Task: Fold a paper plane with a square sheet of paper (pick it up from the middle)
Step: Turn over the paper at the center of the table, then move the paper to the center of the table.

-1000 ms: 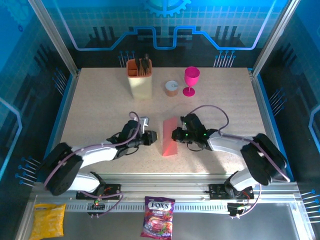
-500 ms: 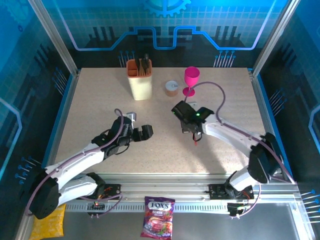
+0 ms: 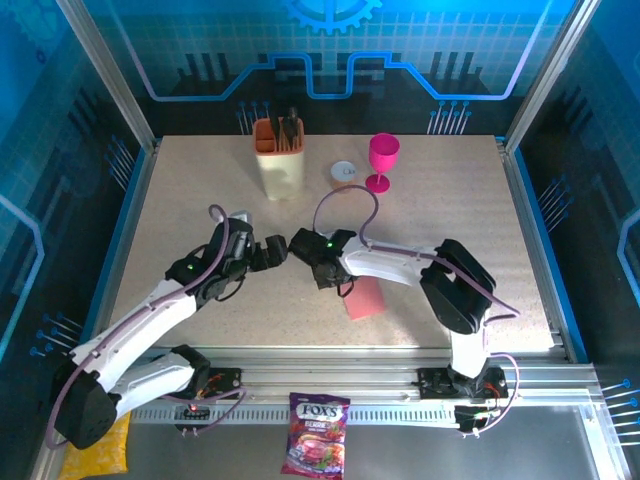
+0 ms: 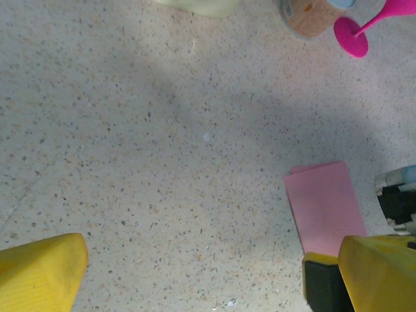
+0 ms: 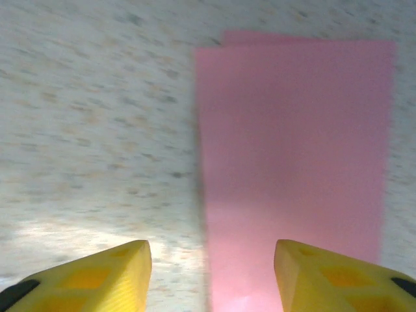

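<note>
Sheet of paper (image 3: 365, 298) lies flat on the table (image 3: 200, 200), lower centre of the top view, folded into a narrow rectangle, no plane shape yet. In the right wrist view the sheet of paper (image 5: 292, 143) takes up the upper right, with a second layer edge peeking out along its top left, so the layers are slightly offset.

Right gripper (image 3: 335, 280) sits just upper left of the sheet in the top view, its arm reaching in from the lower right. Right gripper (image 5: 211, 279): yellow fingers (image 5: 84, 273) spread apart at the bottom edge, nothing between them; the right-hand finger is over the sheet's lower end. Jaws parted, not gripping; whether they touch the paper, cannot tell.

Left gripper (image 3: 272, 250) is left of centre in the top view, just beside the right gripper, well off the sheet. Left gripper (image 4: 208, 279): fingers at the far lower corners, spread wide, bare table between them, holding nothing. Sheet of paper (image 4: 325, 207) shows at the right of that view, just above the right-hand finger, with part of the right gripper at the right edge.

Back of the table: cream holder (image 3: 280, 158) with dark utensils, small round cup (image 3: 344, 172), magenta goblet (image 3: 383, 160). Goblet foot and cup also show top right in the left wrist view. On the lower rail area: candy bag (image 3: 318, 448) and yellow bag (image 3: 97, 440).
</note>
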Motion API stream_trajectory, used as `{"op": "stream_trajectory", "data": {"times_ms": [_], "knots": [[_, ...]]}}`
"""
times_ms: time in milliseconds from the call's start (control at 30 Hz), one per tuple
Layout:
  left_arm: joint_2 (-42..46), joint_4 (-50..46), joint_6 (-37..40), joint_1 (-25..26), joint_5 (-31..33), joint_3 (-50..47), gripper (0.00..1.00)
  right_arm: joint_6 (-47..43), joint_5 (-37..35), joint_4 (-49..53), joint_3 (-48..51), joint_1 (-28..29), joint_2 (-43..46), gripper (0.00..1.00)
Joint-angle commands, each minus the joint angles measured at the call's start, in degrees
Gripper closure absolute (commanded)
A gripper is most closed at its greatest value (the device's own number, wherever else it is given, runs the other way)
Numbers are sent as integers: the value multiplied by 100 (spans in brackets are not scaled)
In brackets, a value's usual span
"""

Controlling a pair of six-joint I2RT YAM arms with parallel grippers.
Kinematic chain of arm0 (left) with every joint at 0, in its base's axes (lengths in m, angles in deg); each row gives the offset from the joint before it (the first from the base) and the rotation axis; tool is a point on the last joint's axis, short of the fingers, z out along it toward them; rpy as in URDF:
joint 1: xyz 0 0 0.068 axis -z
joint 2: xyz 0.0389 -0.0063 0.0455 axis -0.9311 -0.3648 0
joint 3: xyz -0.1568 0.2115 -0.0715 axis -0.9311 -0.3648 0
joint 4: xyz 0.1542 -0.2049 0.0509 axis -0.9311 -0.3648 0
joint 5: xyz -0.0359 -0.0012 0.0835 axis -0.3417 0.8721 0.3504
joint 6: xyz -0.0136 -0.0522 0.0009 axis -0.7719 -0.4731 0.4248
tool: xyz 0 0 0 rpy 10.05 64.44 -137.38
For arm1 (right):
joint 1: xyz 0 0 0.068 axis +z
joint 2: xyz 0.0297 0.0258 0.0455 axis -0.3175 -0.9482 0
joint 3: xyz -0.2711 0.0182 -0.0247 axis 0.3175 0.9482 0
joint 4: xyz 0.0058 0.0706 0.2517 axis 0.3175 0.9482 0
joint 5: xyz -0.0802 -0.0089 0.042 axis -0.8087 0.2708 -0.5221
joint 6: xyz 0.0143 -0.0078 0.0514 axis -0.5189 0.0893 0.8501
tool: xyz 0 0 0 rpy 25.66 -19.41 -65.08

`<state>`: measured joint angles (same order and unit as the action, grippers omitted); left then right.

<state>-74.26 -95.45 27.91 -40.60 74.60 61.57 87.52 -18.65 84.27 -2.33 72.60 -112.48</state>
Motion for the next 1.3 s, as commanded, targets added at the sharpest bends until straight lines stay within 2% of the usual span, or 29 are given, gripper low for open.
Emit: {"op": "stream_trajectory", "data": {"times_ms": [0, 133, 233, 433, 567, 833, 933, 1100, 1267], "knots": [[45, -506, 243, -101, -88, 460, 0, 91, 802, -820, 563, -208, 1092, 45], [28, -663, 455, -179, -245, 736, 0, 104, 1479, -1739, 2052, -742, 2384, 48], [-80, -782, 609, -236, -511, 922, 0, 95, 1780, -2184, 3003, -1150, 3122, 57], [-158, -884, 731, -269, -604, 1049, 0, -29, 2318, -2890, 3978, -1579, 3739, 74], [-146, -993, 867, -270, -733, 1133, 0, -130, 2336, -3008, 4206, -1645, 3682, 80], [-502, -762, 535, -272, -1655, 1146, 0, 55, 2559, -3311, 4767, -2042, 3462, 92], [-680, -570, 358, -260, -1938, 1104, 0, 426, 2611, -3394, 4819, -2047, 3250, 94], [-830, -343, 153, -269, -2041, 1049, 0, 1211, 2942, -3620, 4659, -1969, 2684, 99], [-1037, -235, -70, -269, -2175, 1085, 0, 2030, 3091, -4368, 4293, -1506, 2107, 100]]}}
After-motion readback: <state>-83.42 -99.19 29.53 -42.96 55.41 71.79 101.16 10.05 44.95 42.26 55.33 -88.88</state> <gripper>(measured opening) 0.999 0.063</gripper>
